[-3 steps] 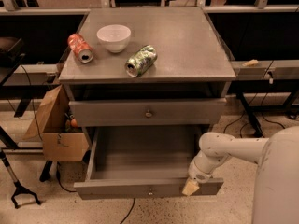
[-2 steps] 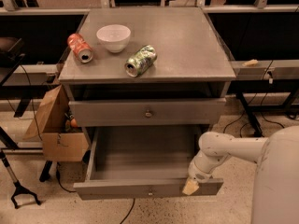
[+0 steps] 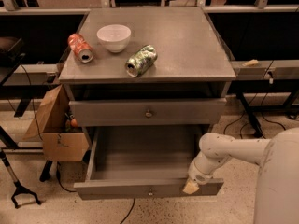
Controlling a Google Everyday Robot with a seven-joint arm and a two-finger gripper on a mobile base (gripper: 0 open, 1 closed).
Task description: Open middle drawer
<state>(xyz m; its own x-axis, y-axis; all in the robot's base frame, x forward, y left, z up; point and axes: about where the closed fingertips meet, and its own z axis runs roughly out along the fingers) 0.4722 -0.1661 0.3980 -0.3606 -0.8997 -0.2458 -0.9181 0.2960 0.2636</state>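
The middle drawer [image 3: 117, 189] is pulled well out of the grey cabinet, and its bare inside shows. Its flat front faces me low in the camera view, with a small knob [image 3: 150, 189] at the centre. My gripper [image 3: 190, 186] hangs at the right end of that front, touching or just over its top edge. The white arm [image 3: 229, 149] reaches in from the lower right. Above it the top drawer [image 3: 148, 112] is partly open. Anything under the open drawer is hidden.
On the cabinet top [image 3: 187, 45] lie a red can [image 3: 80, 47] and a green can [image 3: 141, 60], both on their sides, with a white bowl [image 3: 114, 37] between them. An open cardboard box [image 3: 56, 132] stands at the cabinet's left. Dark benches and cables lie behind.
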